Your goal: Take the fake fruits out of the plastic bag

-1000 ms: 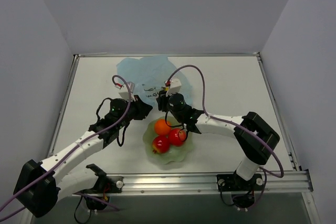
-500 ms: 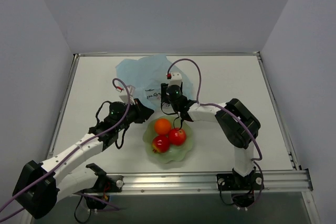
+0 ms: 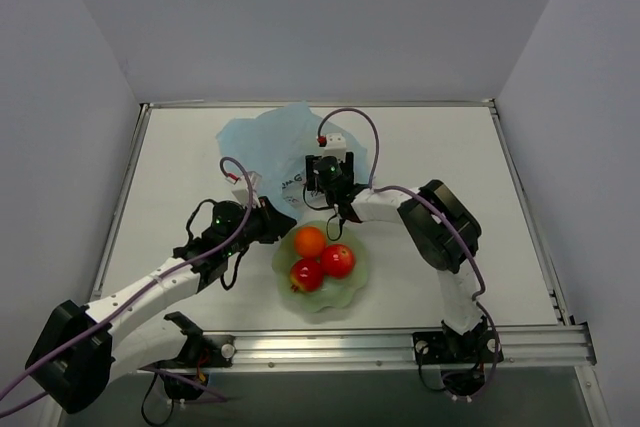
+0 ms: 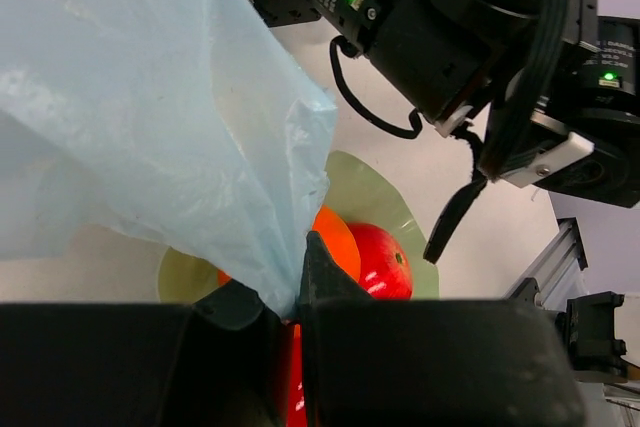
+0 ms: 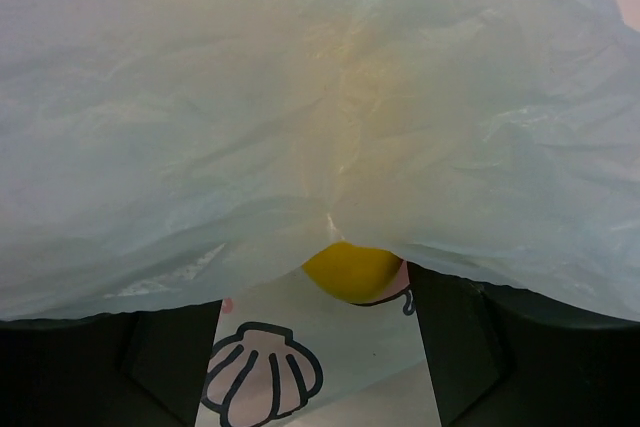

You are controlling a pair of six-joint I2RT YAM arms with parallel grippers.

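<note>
Blue bag (image 3: 268, 135) lies crumpled in the upper centre of the top view. Its near edge is pinched in the left gripper (image 4: 292, 289), jaws clamped on the film, lifting it just left of the bowl (image 3: 347, 296). The left arm has slid slightly toward the lower frame over the last second, hold unchanged.

Bowl, centre, holds three fruits touching each other: orange (image 3: 309, 240) and two red apples (image 3: 306, 273) (image 3: 338, 260). Same count as a second ago, so nothing new dropped.

Main change: the right gripper (image 3: 322, 169) was over the near part of the bag a second ago. It has moved down to the bag and now sits at the bag's near edge, above the bowl. In the right wrist view its fingers (image 5: 470, 347) are spread apart and hold nothing. A yellow fruit (image 5: 352, 270) peeks out from under the film between them, not touched yet.

Judgement: three fruits out, and this is the reach for the next one. The yellow fruit is still mostly covered by film, so closing now risks catching plastic with it. Any other fruit in the bag is hidden.
</note>
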